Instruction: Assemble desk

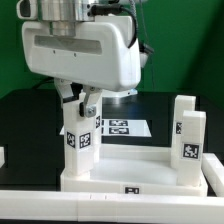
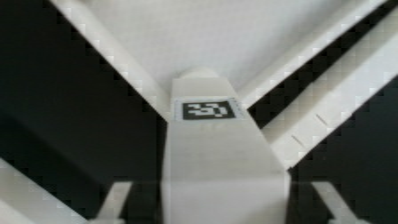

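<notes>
The gripper (image 1: pixel 79 101) is clamped on a smooth white square post leg (image 1: pixel 80 140), held upright at the left corner of the rimmed white plastic desk top (image 1: pixel 140 165) on the black tabletop (image 1: pixel 25 110).

The desk (image 1: pixel 130 170) is white with little black-and-white square tags, its white legs (image 1: pixel 81 135) wear the same tags, the marker board (image 1: pixel 122 127) is white with black tags, the tabletop (image 1: pixel 30 115) is black, and the wall (image 1: pixel 185 40) behind is green.
</notes>
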{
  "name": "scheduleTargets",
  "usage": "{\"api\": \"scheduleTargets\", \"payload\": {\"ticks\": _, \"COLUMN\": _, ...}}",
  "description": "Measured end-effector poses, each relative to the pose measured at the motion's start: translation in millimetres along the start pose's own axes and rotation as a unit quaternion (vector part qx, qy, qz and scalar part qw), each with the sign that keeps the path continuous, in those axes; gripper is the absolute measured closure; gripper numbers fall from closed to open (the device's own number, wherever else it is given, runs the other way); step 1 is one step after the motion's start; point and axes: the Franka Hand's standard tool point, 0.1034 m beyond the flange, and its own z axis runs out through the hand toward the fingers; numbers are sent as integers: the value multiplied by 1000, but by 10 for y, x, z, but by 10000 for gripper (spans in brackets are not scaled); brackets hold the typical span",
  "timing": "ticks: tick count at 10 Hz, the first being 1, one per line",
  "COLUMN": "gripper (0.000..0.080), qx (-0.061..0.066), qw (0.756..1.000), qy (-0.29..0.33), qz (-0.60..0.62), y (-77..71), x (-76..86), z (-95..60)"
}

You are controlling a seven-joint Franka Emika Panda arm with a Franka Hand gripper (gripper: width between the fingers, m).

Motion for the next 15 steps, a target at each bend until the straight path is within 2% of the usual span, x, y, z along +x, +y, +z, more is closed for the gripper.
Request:
{"api": "scheduleTargets", "payload": {"ticks": 4, "gripper": 509, "qx": 8, "qw": 991, "qy": 2, "qz": 130, "y": -54, "x": -22, "z": 4}}
{"api": "scheduleTargets", "payload": {"ticks": 5, "gripper": 480, "qx": 8, "qw": 991, "qy": 2, "qz": 131, "y": -54, "x": -23, "z": 4}}
{"api": "scheduleTargets", "payload": {"ticks": 6, "gripper": 345, "qx": 8, "qw": 992, "qy": 2, "qz": 129, "y": -55, "x": -23, "z": 5}}
{"api": "scheduleTargets", "payload": {"ticks": 7, "gripper": 345, "qx": 5, "qw": 993, "qy": 2, "qz": 119, "y": -54, "x": -29, "z": 7}}
{"api": "scheduleTargets", "payload": {"ticks": 8, "gripper": 198, "qx": -11, "qw": 997, "qy": 7, "qz": 75, "y": -60, "x": -48, "z": 10}}
{"api": "scheduleTargets", "payload": {"ticks": 9, "gripper": 164, "qx": -8, "qw": 998, "qy": 6, "qz": 57, "y": -64, "x": -53, "z": 19}}
{"api": "scheduleTargets", "payload": {"ticks": 11, "gripper": 152, "qx": -10, "qw": 998, "qy": 6, "qz": -65, "y": -54, "x": -54, "z": 32}}
{"api": "scheduleTargets", "payload": {"ticks": 13, "gripper": 151, "qx": -10, "qw": 992, "qy": 5, "qz": -129, "y": -52, "x": -52, "z": 32}}
{"api": "scheduleTargets", "payload": {"ticks": 15, "gripper": 151, "qx": -11, "qw": 978, "qy": 4, "qz": -209, "y": -49, "x": -49, "z": 32}}
